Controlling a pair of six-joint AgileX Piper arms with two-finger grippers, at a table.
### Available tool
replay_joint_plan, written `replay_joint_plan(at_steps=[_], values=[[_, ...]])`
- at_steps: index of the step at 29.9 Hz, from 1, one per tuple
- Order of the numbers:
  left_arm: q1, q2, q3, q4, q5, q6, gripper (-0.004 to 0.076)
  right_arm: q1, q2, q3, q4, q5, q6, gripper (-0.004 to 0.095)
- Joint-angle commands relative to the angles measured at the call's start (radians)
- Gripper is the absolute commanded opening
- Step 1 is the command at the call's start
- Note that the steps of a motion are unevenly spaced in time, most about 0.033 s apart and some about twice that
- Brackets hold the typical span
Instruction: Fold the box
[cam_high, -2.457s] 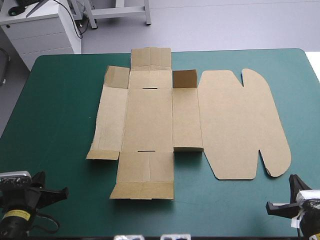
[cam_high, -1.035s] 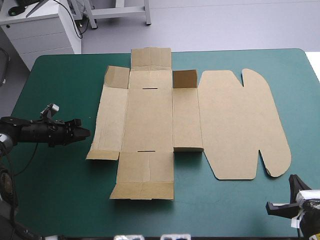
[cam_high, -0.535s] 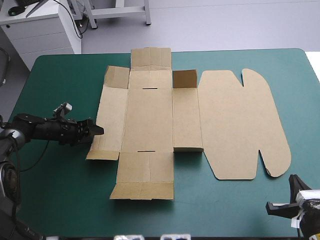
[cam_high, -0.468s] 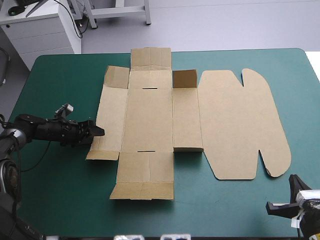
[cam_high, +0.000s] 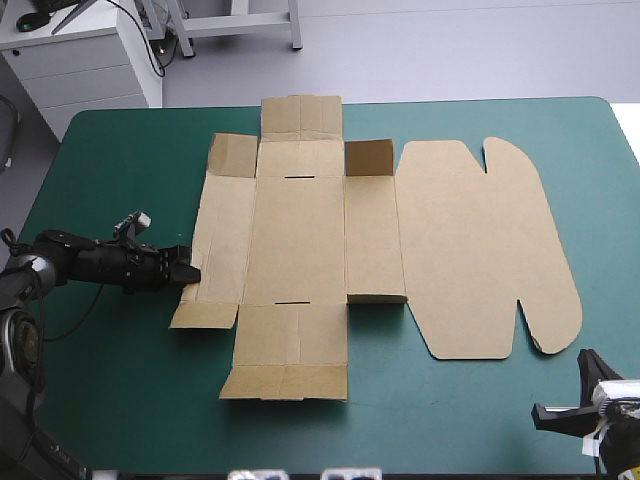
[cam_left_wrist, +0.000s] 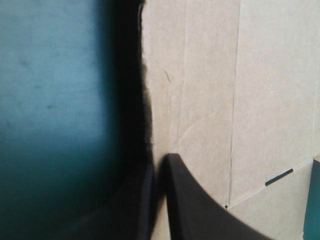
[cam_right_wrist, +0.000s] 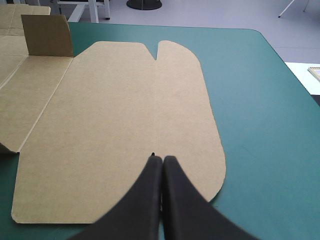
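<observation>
Box (cam_high: 300, 240): brown cut sheet, lying flat at the centre of the teal-green cover (cam_high: 120, 390). Lid panel (cam_high: 480, 250), with rounded ends, extends flat toward 3 o'clock. One small flap (cam_high: 369, 158), at about 1 o'clock of the base panel, stands upright; the other flaps lie flat or nearly so.

Left gripper (cam_high: 188, 272): at the sheet's 9 o'clock edge, toward its near corner, arm low over the cover. In the left wrist view, its black fingers (cam_left_wrist: 185, 190) pinch that edge, and the board's rim runs in between them.

Right gripper (cam_right_wrist: 159, 159): fingers pressed together in one point, holding nothing. It sits off the sheet at the table's 5 o'clock corner, with the lid panel ahead of it.
</observation>
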Motion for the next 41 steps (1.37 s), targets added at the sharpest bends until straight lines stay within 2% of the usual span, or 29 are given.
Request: replay_joint_plan(at_steps=[1, 11, 14, 17, 22, 24, 27, 32, 41], values=[[-0.004, -0.038, -0.02, -0.015, 0.03, 0.009, -0.0001, -0.01, 0.023, -0.025, -0.01, -0.079, -0.003, -0.0019], [-0.004, -0.038, -0.02, -0.021, 0.021, -0.003, -0.0006, -0.01, 0.023, -0.025, -0.01, -0.079, -0.003, -0.0019], [-0.004, -0.038, -0.02, -0.021, 0.033, -0.005, 0.0032, -0.01, 0.023, -0.025, -0.01, -0.079, -0.003, -0.0019], [-0.004, -0.038, -0.02, -0.019, 0.06, -0.008, 0.0159, -0.01, 0.023, -0.025, -0.01, -0.079, -0.003, -0.0019], [-0.006, -0.038, -0.02, -0.037, 0.096, -0.103, 0.0529, -0.01, 0.023, -0.025, -0.01, -0.079, -0.003, -0.0019], [-0.006, -0.038, -0.02, -0.037, 0.108, -0.129, 0.0592, -0.01, 0.023, -0.025, -0.01, -0.079, -0.003, -0.0019], [-0.006, -0.038, -0.02, -0.048, 0.124, -0.134, 0.0571, -0.01, 0.023, -0.025, -0.01, -0.079, -0.003, -0.0019], [-0.012, -0.038, -0.02, -0.06, 0.174, -0.134, 0.0484, -0.01, 0.023, -0.025, -0.01, -0.079, -0.003, -0.0019], [-0.056, -0.038, -0.02, -0.057, 0.198, -0.141, 0.0482, -0.01, 0.023, -0.025, -0.01, -0.079, -0.003, -0.0019]])
